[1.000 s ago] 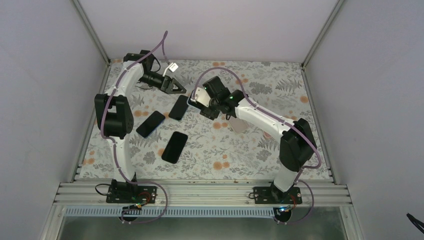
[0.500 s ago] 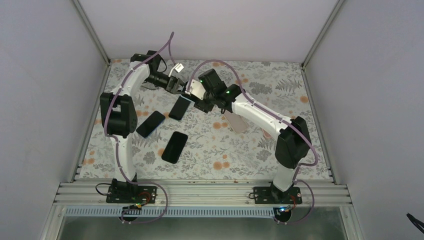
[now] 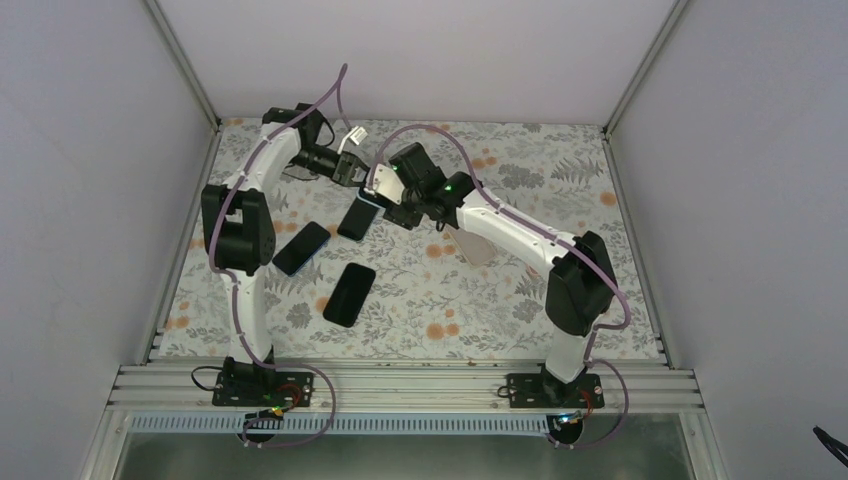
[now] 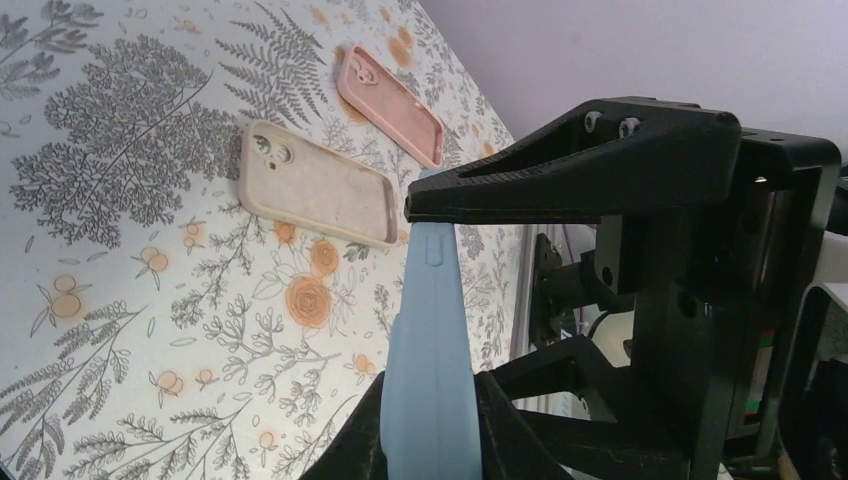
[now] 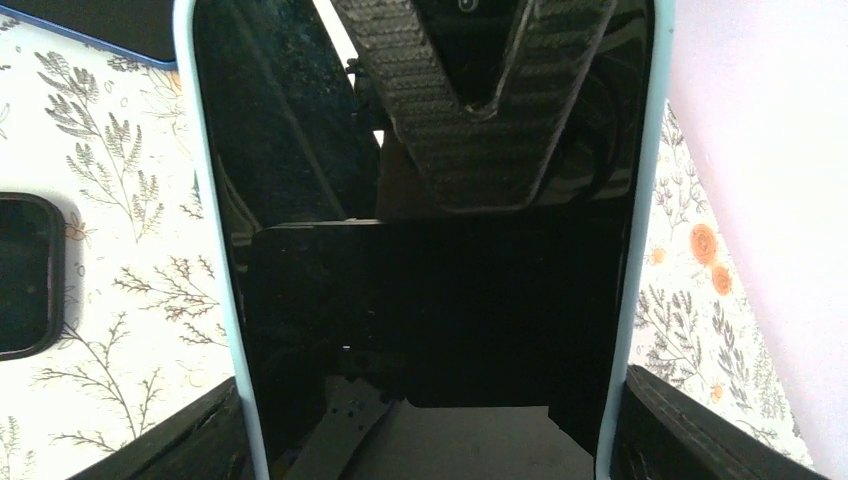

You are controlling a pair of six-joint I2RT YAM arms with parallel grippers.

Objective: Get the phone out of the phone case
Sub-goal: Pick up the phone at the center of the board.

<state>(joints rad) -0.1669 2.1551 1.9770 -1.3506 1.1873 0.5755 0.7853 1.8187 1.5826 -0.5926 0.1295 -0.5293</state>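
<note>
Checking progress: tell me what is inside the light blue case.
A black phone fills the light blue case, screen rim to rim. The left gripper's finger covers its upper middle; the case's inner back is hidden.

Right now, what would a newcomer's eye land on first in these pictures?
The left gripper and the right gripper meet over the far middle of the table, both clamped on one blue-cased phone held off the surface. Next come three dark phones lying flat on the table's left half, and a beige case and a pink case lying just right of centre.
</note>
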